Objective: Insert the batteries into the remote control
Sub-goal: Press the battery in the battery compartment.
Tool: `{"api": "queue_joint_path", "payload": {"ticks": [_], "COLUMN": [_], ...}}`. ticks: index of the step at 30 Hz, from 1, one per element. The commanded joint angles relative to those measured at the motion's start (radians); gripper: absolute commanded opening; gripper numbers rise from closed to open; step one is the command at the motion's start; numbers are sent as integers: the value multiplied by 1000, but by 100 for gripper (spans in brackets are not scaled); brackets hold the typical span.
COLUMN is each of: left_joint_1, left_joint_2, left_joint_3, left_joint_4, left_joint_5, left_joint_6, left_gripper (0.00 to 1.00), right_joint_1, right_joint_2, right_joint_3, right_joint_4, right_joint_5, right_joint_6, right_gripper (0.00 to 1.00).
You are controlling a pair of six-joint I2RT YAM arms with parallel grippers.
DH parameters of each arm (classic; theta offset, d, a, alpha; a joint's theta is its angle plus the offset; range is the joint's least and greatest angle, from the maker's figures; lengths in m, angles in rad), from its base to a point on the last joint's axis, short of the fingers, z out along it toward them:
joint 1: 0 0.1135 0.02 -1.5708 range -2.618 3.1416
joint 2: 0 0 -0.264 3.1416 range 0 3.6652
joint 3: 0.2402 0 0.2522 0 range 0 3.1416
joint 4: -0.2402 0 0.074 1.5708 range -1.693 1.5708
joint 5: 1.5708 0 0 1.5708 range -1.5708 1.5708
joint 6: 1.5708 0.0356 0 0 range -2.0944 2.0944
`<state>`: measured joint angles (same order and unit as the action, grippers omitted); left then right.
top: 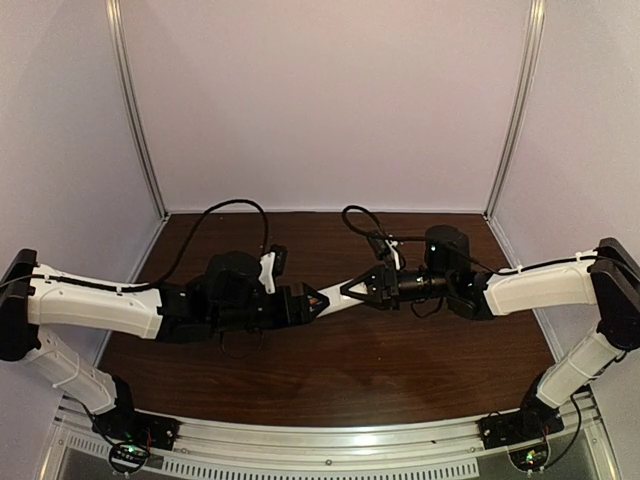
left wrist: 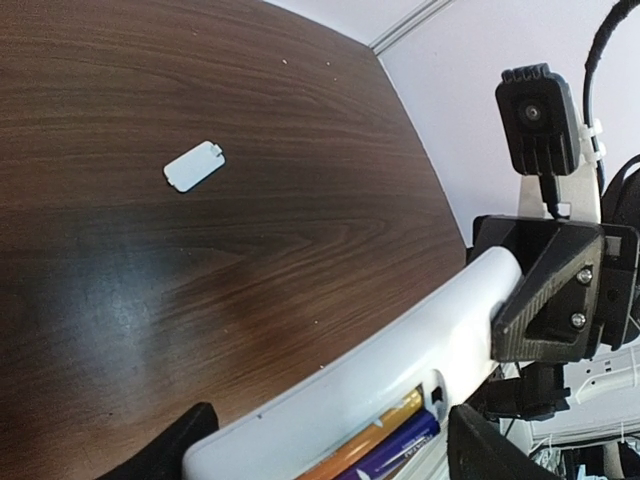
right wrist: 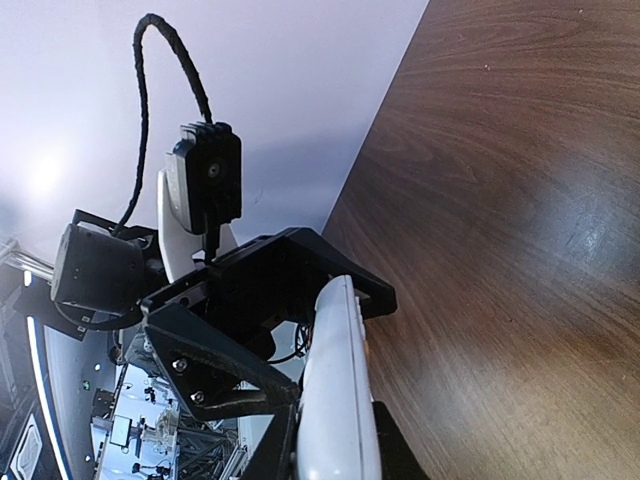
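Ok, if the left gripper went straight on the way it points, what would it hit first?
Most likely the right gripper: it grips the far end of the remote control that the left gripper is closing on, directly ahead.

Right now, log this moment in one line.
left gripper: closing on remote control | right gripper: shut on remote control | batteries: in bay | cover: on table

The remote control [left wrist: 400, 360] slanted across the lower right above the table [left wrist: 200, 300], with its back bay open. 2 batteries [left wrist: 375, 435] lay side by side in the bay, 1 orange-gold and 1 blue-violet. The left gripper [left wrist: 330, 440] had its dark fingers [left wrist: 480, 450] on either side of the remote's near end. The right gripper [left wrist: 515, 285] clamped the far end. A small white cover piece [left wrist: 193, 166] lay flat on the dark wood, well apart from the remote.
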<state>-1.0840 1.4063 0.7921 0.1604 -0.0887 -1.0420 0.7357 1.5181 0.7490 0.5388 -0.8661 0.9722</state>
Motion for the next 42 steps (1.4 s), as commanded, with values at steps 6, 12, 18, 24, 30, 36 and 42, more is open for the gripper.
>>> {"api": "queue_joint_path", "payload": {"ticks": [6,12,18,24,30,36,42], "left_joint_1": [19,21,26,27,26,32,61], "left_joint_2": [-11,-13,-31,-42,-51,-56,-88], "left_joint_3": [-28,-43,-72,-81,-72,-75,-121], "left_joint_4": [61,75,90,92,93,98,94], "left_joint_5": [22,34,45,62,84,129,147], "left_joint_6": [-6,-7,-5,31,87,108,108], "left_gripper": [68,60,54,52,64,67,60], "right_joint_1": [7,7,5,0,-9,-13,-32], "right_joint_2": [-35,-36,-35,-33,-31,-31,-51], "right_joint_3": [27,21,10,6,0,-2,-11], "right_joint_4": [43,116,223,272,281,282,279], "right_joint_5": [-13,-34,-58,-69,-73,-78,-86], "right_joint_6": [2,47,119,162,170,173,179], "right_gripper": [0,0,0,0,0,0,0]}}
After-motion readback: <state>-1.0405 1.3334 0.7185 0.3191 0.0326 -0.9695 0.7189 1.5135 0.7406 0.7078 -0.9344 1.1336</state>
